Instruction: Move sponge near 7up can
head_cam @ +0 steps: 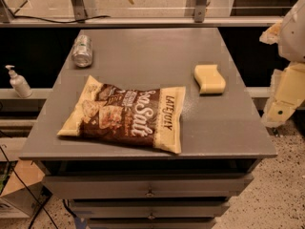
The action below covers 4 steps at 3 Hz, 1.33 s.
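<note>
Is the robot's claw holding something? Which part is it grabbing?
Nothing is held. The claw is beside the table, to its right, touching nothing. The sponge and the can lie free on top.

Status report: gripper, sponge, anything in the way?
Gripper right of table. Sponge right side, far from 7up can, rear left. Chip bag front centre, beside path.

The end effector (284,95) is seen beyond the right edge of the tabletop (143,51) and is cut off by the picture's right edge, as is the arm (295,27) above it. The print on the 7up can (82,50), near the far left corner, cannot be read. The drawers (147,187) below the near edge are cut off at the bottom.
</note>
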Each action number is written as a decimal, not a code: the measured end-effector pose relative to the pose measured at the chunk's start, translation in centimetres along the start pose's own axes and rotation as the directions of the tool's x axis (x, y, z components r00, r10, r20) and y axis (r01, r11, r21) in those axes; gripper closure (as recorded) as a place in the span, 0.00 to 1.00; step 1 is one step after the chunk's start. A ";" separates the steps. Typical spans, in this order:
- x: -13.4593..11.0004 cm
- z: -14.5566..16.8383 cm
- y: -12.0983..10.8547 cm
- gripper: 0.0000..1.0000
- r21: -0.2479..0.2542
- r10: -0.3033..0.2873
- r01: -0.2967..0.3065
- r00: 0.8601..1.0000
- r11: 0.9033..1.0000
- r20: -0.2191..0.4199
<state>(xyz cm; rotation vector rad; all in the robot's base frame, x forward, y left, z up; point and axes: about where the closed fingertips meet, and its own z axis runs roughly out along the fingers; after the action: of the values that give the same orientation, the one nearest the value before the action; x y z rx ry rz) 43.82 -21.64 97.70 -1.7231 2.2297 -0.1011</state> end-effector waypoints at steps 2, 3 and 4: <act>-1.1 1.0 -0.7 0.00 0.017 -0.014 0.013 0.998 1.000 0.062; -3.3 2.9 -2.1 0.00 0.034 -0.059 0.054 0.983 0.998 0.175; -3.6 2.9 -2.2 0.00 0.041 -0.065 0.058 0.981 0.997 0.184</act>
<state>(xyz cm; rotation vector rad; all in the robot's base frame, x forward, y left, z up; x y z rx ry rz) 47.53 -18.42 96.28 -1.7081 2.0302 0.0057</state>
